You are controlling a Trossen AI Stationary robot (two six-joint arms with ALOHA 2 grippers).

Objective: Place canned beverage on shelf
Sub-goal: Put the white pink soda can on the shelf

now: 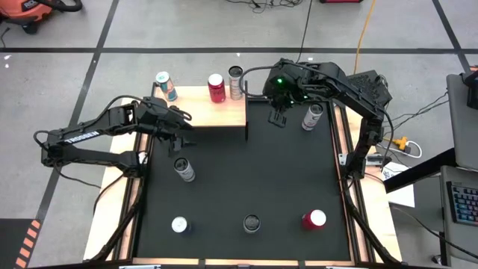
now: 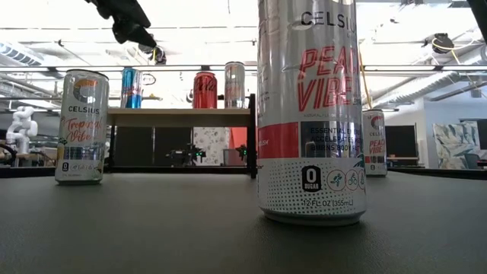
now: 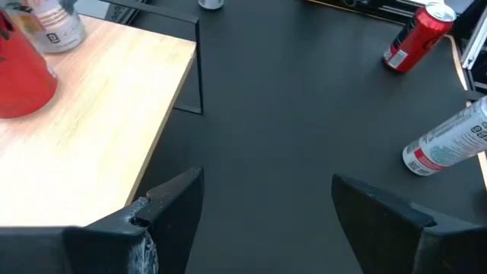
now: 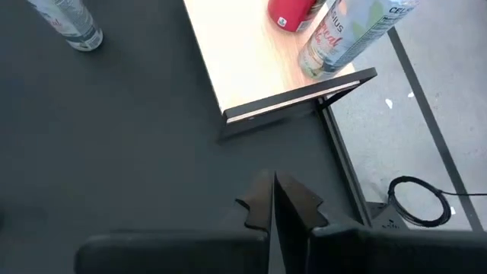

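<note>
Starting on the left: left gripper (image 1: 181, 128) hanging over the near-left corner of the shelf (image 1: 200, 117), fingers spread wide with nothing between them. Probably parked there to go for another can, though just a guess.

On the shelf itself, three cans lined up along the back edge: blue can (image 1: 166, 86) on the left corner, red can (image 1: 216, 88) in the middle, silver can (image 1: 236, 82) right at the far right corner. Pushed back like that, presumably to keep the front strip free for more. Plenty of bare wood toward the front edge, and a gap between blue and red too.

Just in front of the shelf on the black mat, a pale can (image 1: 183, 169) standing upright, closest one to the left arm, so likely the next pick. Clear mat all around it.

Further right: right gripper (image 1: 279, 117) pinched fully shut, empty, hovering just off the shelf's right edge. Another white can (image 1: 312, 116) right beside it.

Near edge of the table: three more cans, well apart, loads of room.
</note>
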